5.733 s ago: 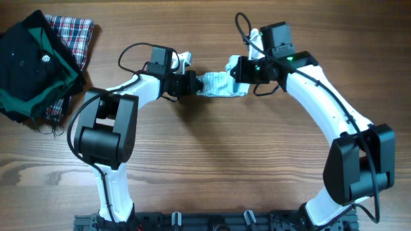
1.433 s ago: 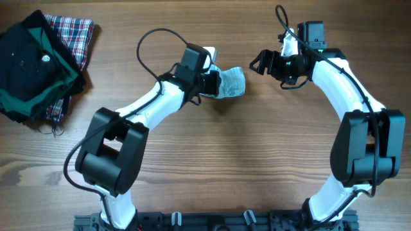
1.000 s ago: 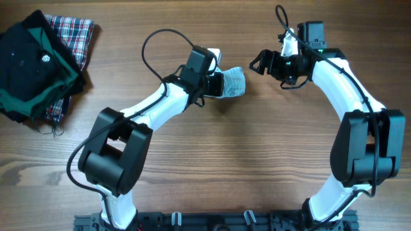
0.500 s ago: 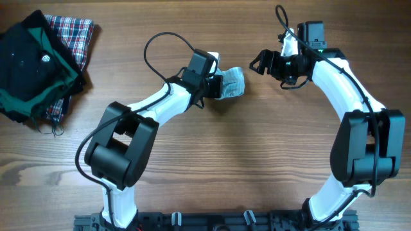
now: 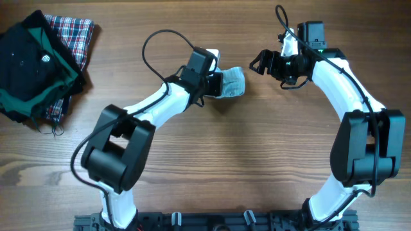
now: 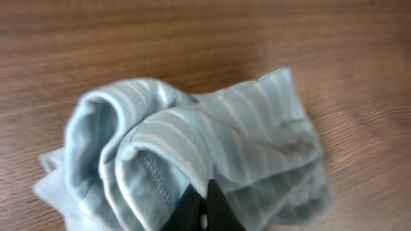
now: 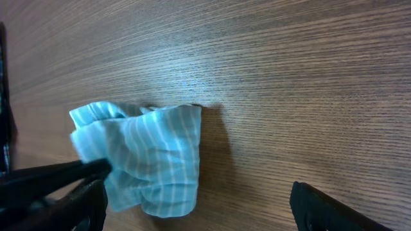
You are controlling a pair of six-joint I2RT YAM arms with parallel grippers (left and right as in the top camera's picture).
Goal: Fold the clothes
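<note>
The clothes (image 5: 234, 82), a small pale-blue garment with fine white stripes, lie bunched on the wooden table just right of my left gripper (image 5: 217, 84). In the left wrist view the rumpled clothes (image 6: 192, 147) fill about half the frame. The left gripper (image 6: 205, 208) is shut, its tips pinching a fold at the near edge. My right gripper (image 5: 259, 64) hovers open to the right of the clothes and apart from them. In the right wrist view the clothes (image 7: 151, 160) lie ahead and left, with the right gripper (image 7: 196, 196) spread wide around bare wood.
A black-and-green garment (image 5: 29, 67) lies heaped at the far left on top of a red plaid cloth (image 5: 77, 35). Both white arms curve in from the table's near edge, with bare wood between them.
The left jaws have closed onto a fold of the clothes in the last second. Earlier both grippers held the garment mid-table; the right one has since let go and pulled back to the right.
</note>
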